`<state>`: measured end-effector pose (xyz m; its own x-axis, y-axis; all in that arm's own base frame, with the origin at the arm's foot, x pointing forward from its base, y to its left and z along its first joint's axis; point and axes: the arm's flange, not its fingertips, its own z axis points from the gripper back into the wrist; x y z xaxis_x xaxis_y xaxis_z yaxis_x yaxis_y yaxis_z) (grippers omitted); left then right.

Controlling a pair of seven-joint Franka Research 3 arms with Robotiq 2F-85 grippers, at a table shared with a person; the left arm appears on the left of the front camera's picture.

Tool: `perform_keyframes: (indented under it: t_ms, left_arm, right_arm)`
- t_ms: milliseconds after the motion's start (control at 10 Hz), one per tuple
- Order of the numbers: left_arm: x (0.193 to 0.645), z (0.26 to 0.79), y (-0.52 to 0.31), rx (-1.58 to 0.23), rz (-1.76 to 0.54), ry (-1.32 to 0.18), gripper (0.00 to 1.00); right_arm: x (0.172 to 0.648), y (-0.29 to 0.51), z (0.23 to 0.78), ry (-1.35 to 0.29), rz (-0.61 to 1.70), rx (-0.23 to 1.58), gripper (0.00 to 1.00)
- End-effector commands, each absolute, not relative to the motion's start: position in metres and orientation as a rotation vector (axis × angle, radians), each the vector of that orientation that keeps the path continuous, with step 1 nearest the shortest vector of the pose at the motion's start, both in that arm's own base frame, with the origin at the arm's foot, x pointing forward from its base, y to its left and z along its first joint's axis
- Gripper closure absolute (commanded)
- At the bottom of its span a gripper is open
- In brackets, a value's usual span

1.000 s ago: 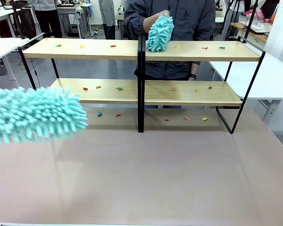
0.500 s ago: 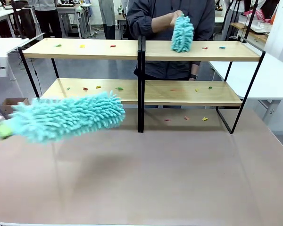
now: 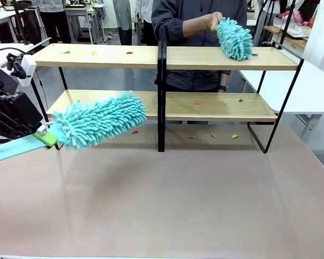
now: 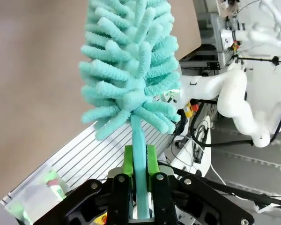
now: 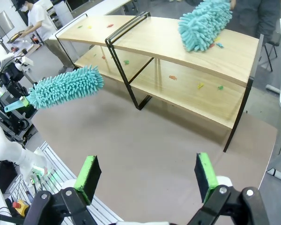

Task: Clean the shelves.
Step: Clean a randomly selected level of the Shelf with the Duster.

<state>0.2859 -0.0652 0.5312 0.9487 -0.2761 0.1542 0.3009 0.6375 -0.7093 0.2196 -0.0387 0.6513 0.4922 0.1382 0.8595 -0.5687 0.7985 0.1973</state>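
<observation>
High over the near edge of the bench [image 3: 178,205], the right fingers [image 5: 146,172] are spread wide, gripping nothing. At the bench's left edge the left fingers [image 4: 139,161] are clenched on the flat handle of a teal duster [image 3: 100,120]. Its fluffy head reaches toward the lower left board of the shelves [image 3: 216,105], which stand along the far edge. Coloured scraps [image 3: 235,136] dot both boards. Behind, a person's hand [image 3: 213,22] holds a second duster [image 3: 235,38] on the top board's right half.
</observation>
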Motion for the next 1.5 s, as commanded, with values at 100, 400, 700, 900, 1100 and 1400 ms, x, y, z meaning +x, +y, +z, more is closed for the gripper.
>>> perform_keyframes:
  t_ms: [100, 400, 700, 900, 1100, 1400]
  left_arm:
    - [0.294, 0.527, -0.08, -0.845, -0.242, -0.095, 0.87]
    - [0.3, 0.513, -0.113, -0.765, -0.149, -0.272, 0.87]
    - [0.325, 0.501, -0.148, -0.689, -0.071, -0.429, 0.87]
    - [0.348, 0.49, -0.174, -0.673, -0.086, -0.38, 0.87]
    - [0.367, 0.481, -0.194, -0.641, -0.072, -0.392, 0.87]
    - [0.387, 0.476, -0.21, -0.62, -0.033, -0.448, 0.87]
  right_arm:
    - [0.22, -0.039, 0.651, -0.972, 0.458, 0.511, 0.0]
    - [0.22, -0.039, 0.651, -0.972, 0.458, 0.511, 0.0]
    - [0.22, -0.039, 0.651, -0.972, 0.458, 0.511, 0.0]
    - [0.22, -0.039, 0.651, -0.972, 0.458, 0.511, 0.0]
    - [0.22, -0.039, 0.651, -0.972, 0.458, 0.511, 0.0]
    - [0.22, -0.039, 0.651, -0.972, 0.458, 0.511, 0.0]
